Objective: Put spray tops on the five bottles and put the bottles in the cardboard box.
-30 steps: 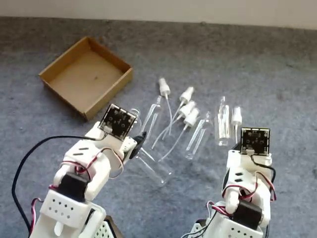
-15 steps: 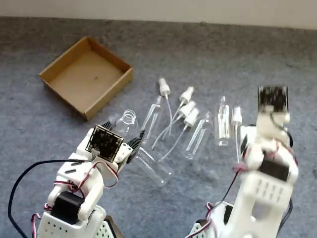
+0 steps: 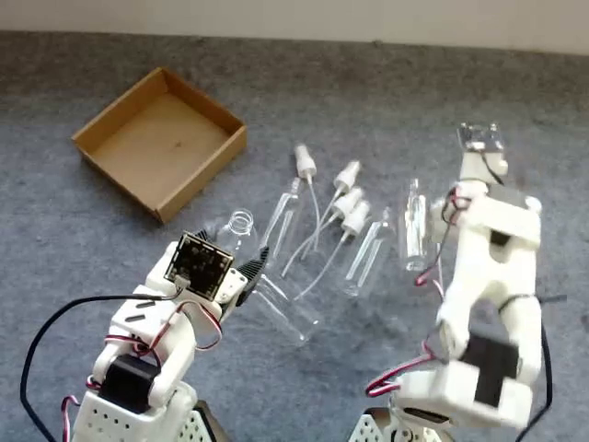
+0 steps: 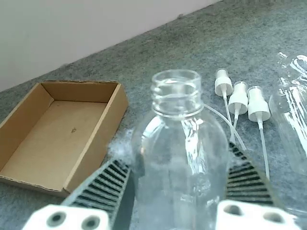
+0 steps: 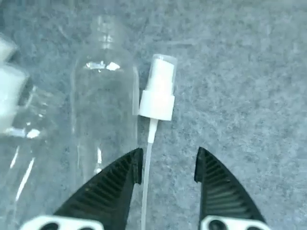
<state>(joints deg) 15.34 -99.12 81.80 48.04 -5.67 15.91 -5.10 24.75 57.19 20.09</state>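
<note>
My left claw [image 4: 177,184] is clamped on a clear bottle [image 4: 178,143], just off the near corner of the cardboard box [image 3: 152,138]. The neck points out past the fingers, mouth bare and unblocked. I judge that's the point of the hold: a steady body and an open neck for a top to drop into. The bottle looks raised off the grey tabletop [image 3: 110,276], though I can't be sure. Nothing is in it and no top is on it.

My right claw [image 5: 168,153] is spread open, well apart from the box and over the right end of the scatter. Its jaws stand either side of the thin dip tube of a spray top [image 5: 157,93] and don't touch it. That top lies flat, just beside a lying bottle [image 5: 103,110]. I'm probably lined up to pinch the tube and carry it over.

Between the box and that top lie four loose spray tops [image 3: 347,198], tubes trailing, with three uncapped bottles [image 3: 368,249] flat among them.

Box — bare cardboard floor, no bottles in yet. Nothing is capped, so the task is barely begun.
</note>
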